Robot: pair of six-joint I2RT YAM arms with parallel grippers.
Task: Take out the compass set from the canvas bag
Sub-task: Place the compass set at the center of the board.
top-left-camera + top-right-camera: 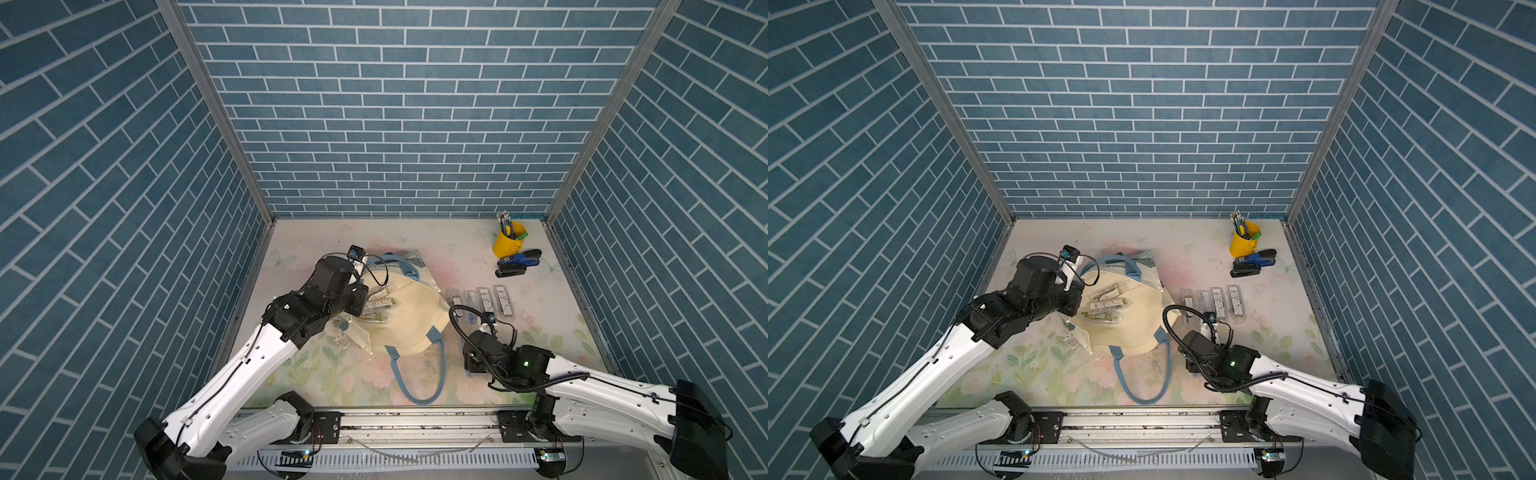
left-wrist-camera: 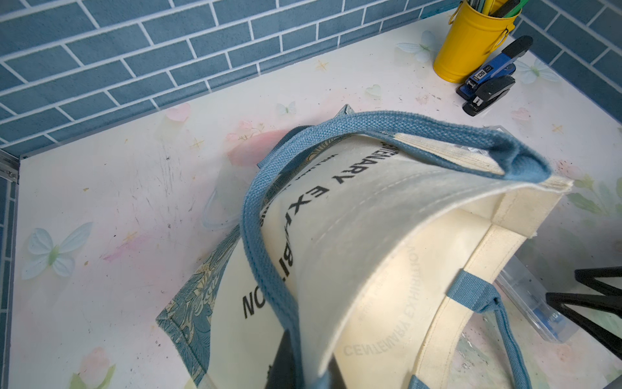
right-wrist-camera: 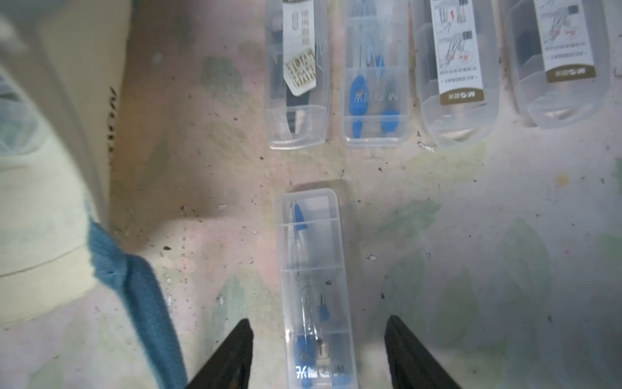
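The cream canvas bag (image 1: pixel 411 328) (image 1: pixel 1133 328) lies on the table left of centre, its mouth held up and open. My left gripper (image 1: pixel 360 302) is shut on the bag's rim and blue strap (image 2: pixel 269 256), which run between its dark fingers (image 2: pixel 284 363). Several clear compass set cases (image 1: pixel 376 305) show inside the mouth. Several more cases (image 1: pixel 478 301) lie in a row on the table to the right. My right gripper (image 3: pixel 318 322) is open, low over the table. One clear compass set case (image 3: pixel 314 286) with blue parts lies flat between its fingers, touching neither.
A yellow cup of pens (image 1: pixel 508 240) and two staplers (image 1: pixel 517 264) stand at the back right. The bag's loose blue handle loop (image 1: pixel 419 374) trails toward the front edge. Blue brick walls close in the left, back and right sides.
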